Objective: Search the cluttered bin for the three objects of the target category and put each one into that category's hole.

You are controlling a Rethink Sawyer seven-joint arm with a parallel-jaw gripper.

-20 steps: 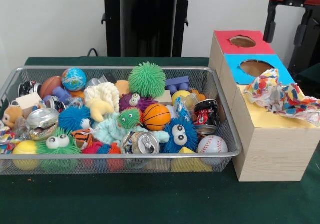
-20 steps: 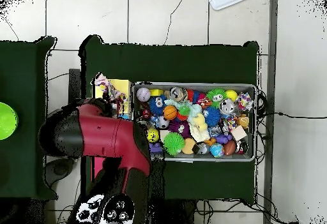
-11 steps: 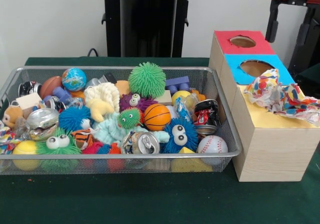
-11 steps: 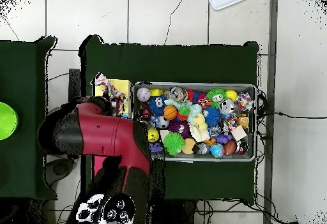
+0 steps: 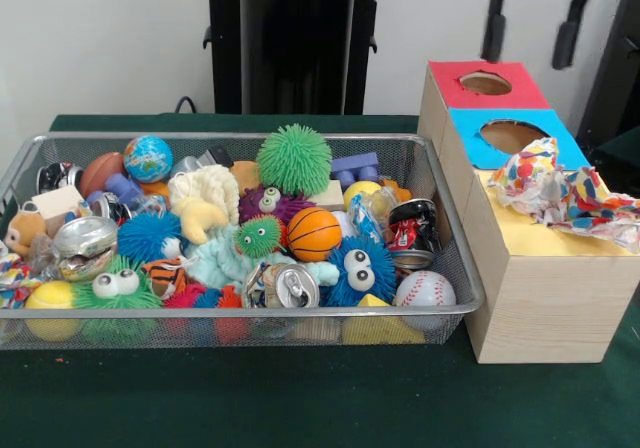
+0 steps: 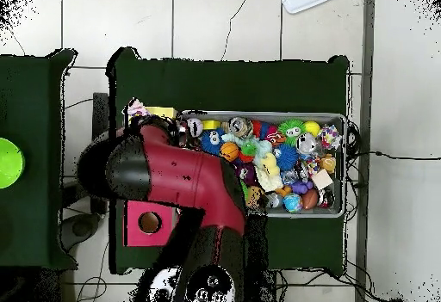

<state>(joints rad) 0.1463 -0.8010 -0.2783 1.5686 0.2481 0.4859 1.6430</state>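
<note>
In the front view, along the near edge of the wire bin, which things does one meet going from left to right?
Yellow ball → green googly-eyed toy → crushed can → blue googly-eyed toy → baseball.

Colours across the bin and the sorting box

We saw a silver wire bin (image 5: 440, 203) on a dark green desk (image 5: 300, 398), holding a spiky green ball (image 5: 294, 159), an orange basketball with black lines (image 5: 314, 233), a white baseball with red stitching (image 5: 425, 289), a blue-and-green globe ball (image 5: 148, 158) and a fuzzy blue googly-eyed toy (image 5: 358, 268). The pale wooden box (image 5: 545, 303) had red, blue and yellow top panels, with multicoloured crumpled paper (image 5: 560, 193) over the yellow. The arm (image 6: 185, 182) was red and black.
</note>
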